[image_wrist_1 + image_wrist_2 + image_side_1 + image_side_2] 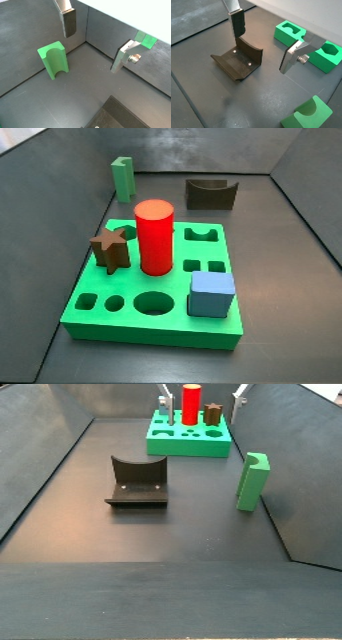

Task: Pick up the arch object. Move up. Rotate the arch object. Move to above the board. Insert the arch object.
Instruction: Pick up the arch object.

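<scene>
— None of the five steps looks done. The arch object (pixel 253 481) stands on the floor by the side wall, untouched.
— And the gripper (pixel 262 44)?
— Hanging above the floor with fingers apart, nothing between them.
— The board (pixel 177 444)?
— Far end, well apart. Everything from pickup to insertion remains.

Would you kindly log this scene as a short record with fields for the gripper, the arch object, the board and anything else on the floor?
gripper: open, empty, above the floor
arch object: sage-green, standing upright on the floor near a wall, not held
board: bright green, holds a red cylinder, a blue cube and a brown star piece;
other: dark block with curved cutout, on the floor apart from the board
</scene>
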{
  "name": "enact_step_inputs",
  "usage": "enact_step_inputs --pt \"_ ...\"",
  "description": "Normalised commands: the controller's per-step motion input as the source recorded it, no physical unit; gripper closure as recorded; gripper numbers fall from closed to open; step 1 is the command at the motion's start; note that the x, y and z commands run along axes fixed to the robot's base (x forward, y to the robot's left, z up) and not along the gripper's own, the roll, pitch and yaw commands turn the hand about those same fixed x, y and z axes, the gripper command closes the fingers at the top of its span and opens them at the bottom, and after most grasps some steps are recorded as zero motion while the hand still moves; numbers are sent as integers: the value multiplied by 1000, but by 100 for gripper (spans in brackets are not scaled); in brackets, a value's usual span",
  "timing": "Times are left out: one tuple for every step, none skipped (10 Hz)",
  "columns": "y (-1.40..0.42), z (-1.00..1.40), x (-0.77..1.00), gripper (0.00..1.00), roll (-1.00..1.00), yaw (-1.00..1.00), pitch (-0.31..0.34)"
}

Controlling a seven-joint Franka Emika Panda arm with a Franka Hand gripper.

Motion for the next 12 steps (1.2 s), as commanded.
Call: enact_step_inputs --pt "0 -51 -746 0 61 -386 -147" --pt "34 -451 -986 0 0 -237 -159" --pt "0 -506 -1000 0 -14 -163 -139" --pt "0 -620 -1000 0 -43 -114 -169" --pt "-77 -714 -1000 0 -33 -6 -194" --pt "-126 -294 -1000 0 0 -14 -187" --pt "-60 0 -969 0 50 -114 -179" --pt "-86 0 -823 0 101 -180 -130" --pt "-51 0 -777 0 66 -217 -101" --pt "-6 -223 -760 0 0 -294 -106" --pt "0 -557 -806 0 -77 -329 -137" --pt "11 -414 -797 0 -76 -331 -141"
